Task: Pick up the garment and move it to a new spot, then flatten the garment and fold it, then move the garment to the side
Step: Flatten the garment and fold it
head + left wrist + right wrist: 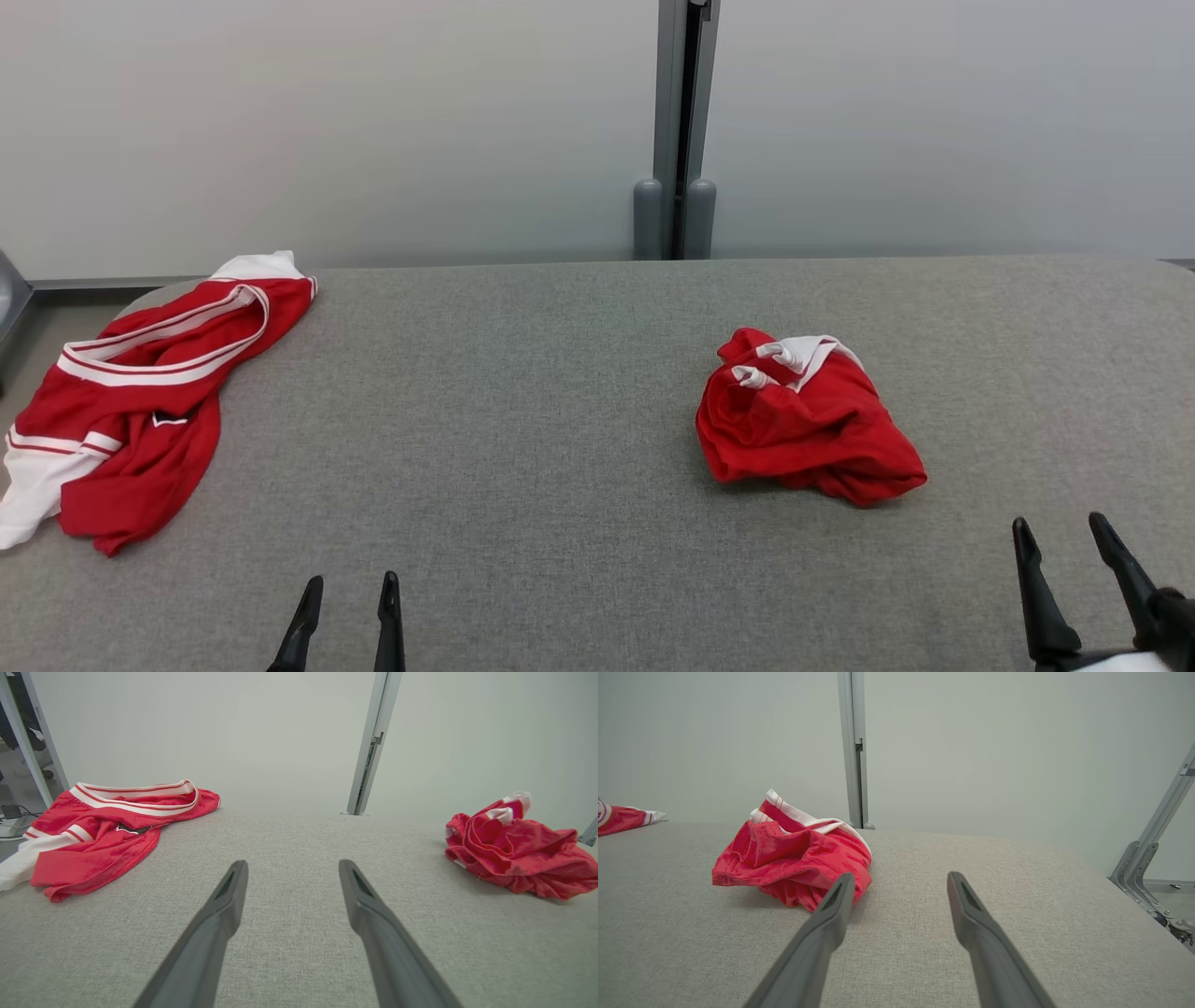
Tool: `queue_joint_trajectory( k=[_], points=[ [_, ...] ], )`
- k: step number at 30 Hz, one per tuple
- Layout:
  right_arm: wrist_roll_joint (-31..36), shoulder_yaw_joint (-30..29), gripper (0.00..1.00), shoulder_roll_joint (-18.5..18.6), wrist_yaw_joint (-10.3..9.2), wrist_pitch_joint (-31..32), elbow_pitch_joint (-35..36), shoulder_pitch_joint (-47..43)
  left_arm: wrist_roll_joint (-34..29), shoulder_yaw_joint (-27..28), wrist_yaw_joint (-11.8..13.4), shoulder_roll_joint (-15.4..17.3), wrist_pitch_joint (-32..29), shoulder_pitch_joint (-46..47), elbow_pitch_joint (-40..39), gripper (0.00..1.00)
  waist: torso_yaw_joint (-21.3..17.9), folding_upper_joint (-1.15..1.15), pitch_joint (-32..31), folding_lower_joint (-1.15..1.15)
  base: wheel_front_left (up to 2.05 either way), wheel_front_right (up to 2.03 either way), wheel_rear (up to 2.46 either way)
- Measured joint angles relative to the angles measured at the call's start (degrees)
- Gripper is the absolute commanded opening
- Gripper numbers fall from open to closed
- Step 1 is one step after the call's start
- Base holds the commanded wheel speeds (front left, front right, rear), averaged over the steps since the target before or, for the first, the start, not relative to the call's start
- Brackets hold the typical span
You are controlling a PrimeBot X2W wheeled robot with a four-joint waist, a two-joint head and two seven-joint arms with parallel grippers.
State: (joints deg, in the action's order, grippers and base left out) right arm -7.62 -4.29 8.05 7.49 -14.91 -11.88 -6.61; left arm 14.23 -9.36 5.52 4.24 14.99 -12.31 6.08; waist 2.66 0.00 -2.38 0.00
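Observation:
A red garment with white trim (808,420) lies crumpled in a heap on the grey table (523,392), right of centre; it also shows at the right of the left wrist view (518,851) and left of centre in the right wrist view (794,858). My right gripper (1059,519) (901,875) hovers open near the front right, just short of the heap and slightly to its right. At the front, left of centre, my left gripper (353,579) (293,863) is open over bare cloth. Both hold nothing.
A second red garment with white stripes (140,392) (112,821) sprawls over the table's far left edge, one white end hanging off. A grey post (677,131) stands behind the table against a pale wall. A metal frame (1153,854) rises beyond the right edge.

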Motion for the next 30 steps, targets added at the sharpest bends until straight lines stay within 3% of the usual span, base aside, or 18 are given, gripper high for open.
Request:
queue_joint_trajectory(
  k=[1,2,3,4,10,17,23,30],
  points=[
    [-0.6,0.5,0.95,0.1,0.0,0.0,0.0,0.7,-0.2,0.2,-0.1,-0.1,0.0,0.0,-0.1,1.0,0.1,0.0,0.3,0.0,0.0,0.0,0.0],
    [-1.4,0.9,0.4,0.3,0.0,0.0,-0.2,1.7,-0.4,0.4,-0.4,-0.2,0.0,0.1,-0.2,1.0,0.1,0.0,0.6,0.0,0.0,0.0,0.0],
    [-2.3,1.5,0.12,0.9,0.0,0.2,-0.5,3.1,-0.8,0.4,-0.7,-0.3,0.0,0.3,-0.3,1.0,0.2,0.0,1.1,0.0,0.0,0.0,0.0],
    [-3.4,2.5,0.0,1.7,0.0,1.3,-0.9,5.0,-1.0,0.4,-1.0,-0.4,0.0,0.7,-0.4,1.0,0.4,0.0,1.6,0.0,0.0,0.0,0.0],
    [-8.1,6.8,0.0,6.3,0.0,11.3,-6.0,20.4,-2.1,-0.1,-3.3,-0.9,0.0,6.4,-0.3,1.0,1.7,0.0,6.7,0.0,0.0,0.0,0.0],
    [-9.0,11.5,0.0,7.2,0.0,17.5,-16.9,31.8,-2.0,-1.1,-4.0,-1.3,0.0,9.4,1.4,1.0,5.7,0.0,11.2,0.0,0.0,0.0,0.0],
    [-10.5,14.6,0.0,6.7,0.01,20.3,-22.8,34.0,-0.5,-2.2,-3.1,-1.4,0.0,9.8,1.6,1.0,8.6,0.0,12.8,0.0,0.0,0.0,0.0],
    [-11.7,21.2,0.0,7.2,0.01,20.4,-20.5,30.9,0.0,-2.1,-2.4,-1.4,0.0,9.8,1.2,1.0,9.0,0.0,12.9,0.0,0.0,0.0,0.0]
  ],
)
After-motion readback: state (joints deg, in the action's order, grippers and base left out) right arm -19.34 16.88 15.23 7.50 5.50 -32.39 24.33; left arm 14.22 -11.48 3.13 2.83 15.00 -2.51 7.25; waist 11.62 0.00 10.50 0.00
